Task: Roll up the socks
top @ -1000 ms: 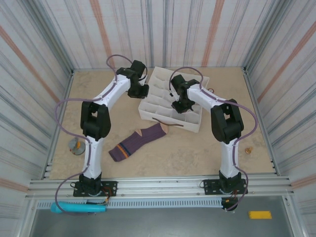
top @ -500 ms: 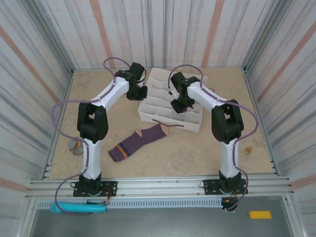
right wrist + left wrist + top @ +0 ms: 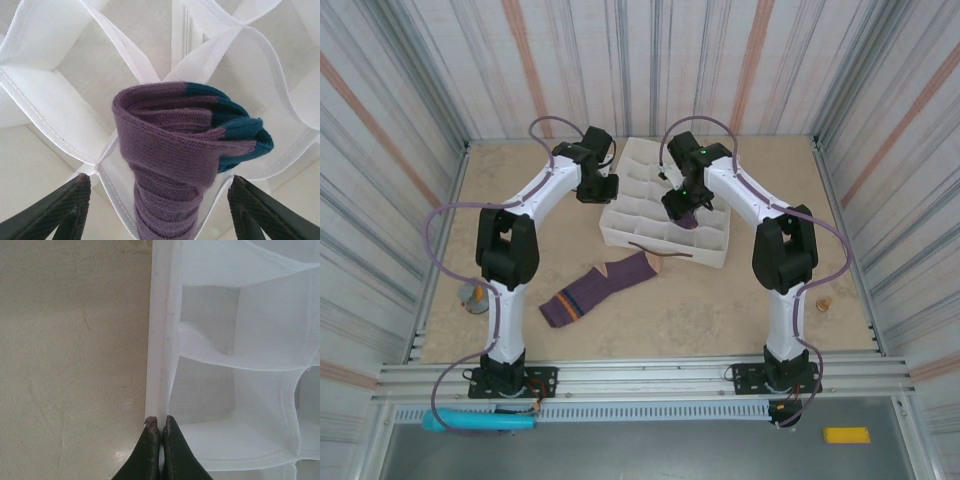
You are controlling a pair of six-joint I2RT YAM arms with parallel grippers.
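Release complete: your right gripper (image 3: 160, 202) has just opened, jaws clear either side of the rolled sock (image 3: 185, 145), which stands in a cell of the organizer (image 3: 660, 246). Left gripper (image 3: 159, 426) is closed at the organizer's outer wall. Striped sock (image 3: 605, 285) lies flat before the organizer, unrolled.

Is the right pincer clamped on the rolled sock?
No. The right pincer is open, its fingers clear of the rolled sock on both sides.
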